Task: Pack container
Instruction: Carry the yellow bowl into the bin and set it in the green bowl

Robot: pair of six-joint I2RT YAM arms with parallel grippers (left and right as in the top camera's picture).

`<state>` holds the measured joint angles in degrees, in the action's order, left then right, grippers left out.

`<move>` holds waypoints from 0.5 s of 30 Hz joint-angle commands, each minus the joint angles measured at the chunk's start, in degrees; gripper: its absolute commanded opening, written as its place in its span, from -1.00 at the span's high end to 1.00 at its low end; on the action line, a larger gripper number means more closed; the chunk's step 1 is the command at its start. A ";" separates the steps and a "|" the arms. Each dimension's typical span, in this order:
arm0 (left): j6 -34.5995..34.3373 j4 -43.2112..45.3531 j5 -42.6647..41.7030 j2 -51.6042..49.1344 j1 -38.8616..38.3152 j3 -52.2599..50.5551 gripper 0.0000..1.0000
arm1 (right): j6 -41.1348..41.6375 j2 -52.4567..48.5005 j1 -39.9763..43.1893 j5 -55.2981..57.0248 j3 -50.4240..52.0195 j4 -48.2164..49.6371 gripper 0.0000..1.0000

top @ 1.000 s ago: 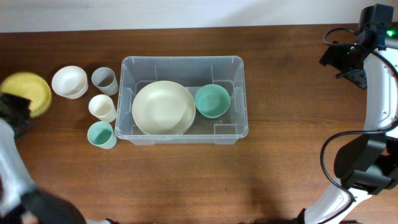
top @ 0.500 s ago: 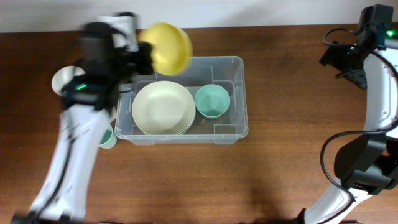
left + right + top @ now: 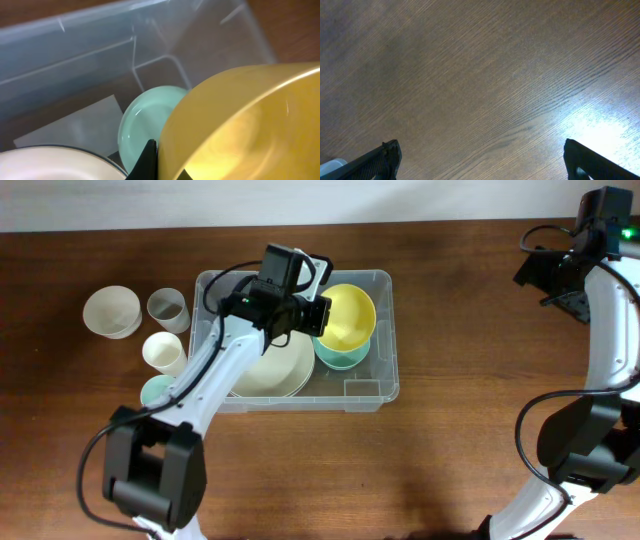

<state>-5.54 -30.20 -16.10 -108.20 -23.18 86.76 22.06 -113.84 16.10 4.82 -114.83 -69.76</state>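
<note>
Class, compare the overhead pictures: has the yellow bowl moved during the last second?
Yes. The yellow bowl has travelled right, from left of the white bowl to over the green bowl inside the container.

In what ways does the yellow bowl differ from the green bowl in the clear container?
Colour: the yellow bowl is bright yellow, the green bowl pale mint. Support: the left gripper holds the yellow bowl by its rim; the green bowl rests free in the container. Position: the yellow bowl is above the green bowl, hiding part of it. Both are round, plain, opening upward.
</note>
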 commanded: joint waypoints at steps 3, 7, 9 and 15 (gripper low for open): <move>1.33 0.63 -0.70 -6.19 0.17 0.09 0.98 | 0.07 0.00 0.07 0.09 0.17 0.17 -0.98; 1.33 0.72 -0.68 -7.41 0.17 0.09 0.89 | 0.07 0.00 0.07 0.09 0.17 0.17 -0.98; 1.36 0.96 -0.68 -7.41 0.17 0.09 0.79 | 0.07 0.00 0.07 0.09 0.17 0.17 -0.98; 1.33 1.75 -0.68 -7.41 0.20 0.09 -0.35 | 0.07 0.00 0.07 0.09 0.17 0.17 -0.97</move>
<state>-4.58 -29.21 -16.10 -115.74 -23.14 86.76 22.04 -113.84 16.10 4.82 -114.83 -69.76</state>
